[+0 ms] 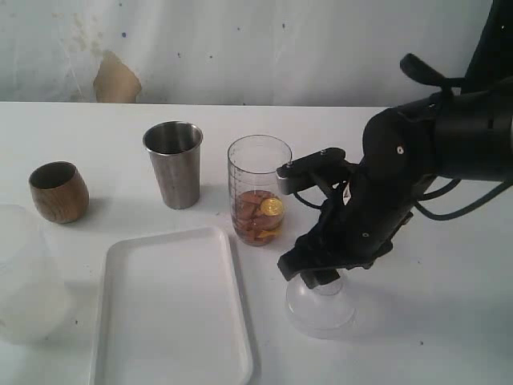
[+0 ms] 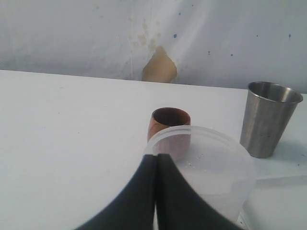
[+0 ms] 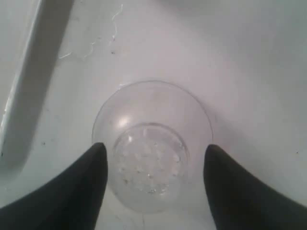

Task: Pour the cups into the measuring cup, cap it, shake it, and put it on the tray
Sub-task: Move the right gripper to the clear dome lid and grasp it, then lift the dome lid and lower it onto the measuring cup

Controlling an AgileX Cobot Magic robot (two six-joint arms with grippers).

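The measuring cup [image 1: 258, 188] stands mid-table, uncapped, with brown and yellow pieces in its bottom. Left of it are the steel tumbler [image 1: 174, 164] [image 2: 267, 120] and the wooden cup [image 1: 58, 191] [image 2: 169, 124], both upright. The clear dome cap [image 1: 321, 303] [image 3: 152, 110] rests on the table in front of the measuring cup, knob up. My right gripper [image 1: 317, 277] [image 3: 154, 148] hangs just over it, open, one finger on each side of the knob and not touching it. My left gripper [image 2: 157, 155] is shut on nothing and is out of the exterior view. The white tray [image 1: 170, 309] lies at front left.
A frosted plastic container [image 1: 24, 277] [image 2: 211, 163] stands at the left edge, just beyond my left fingertips, with the wooden cup behind it. The tray's rim [image 3: 24, 72] runs close beside the cap. A white wall closes off the back of the table.
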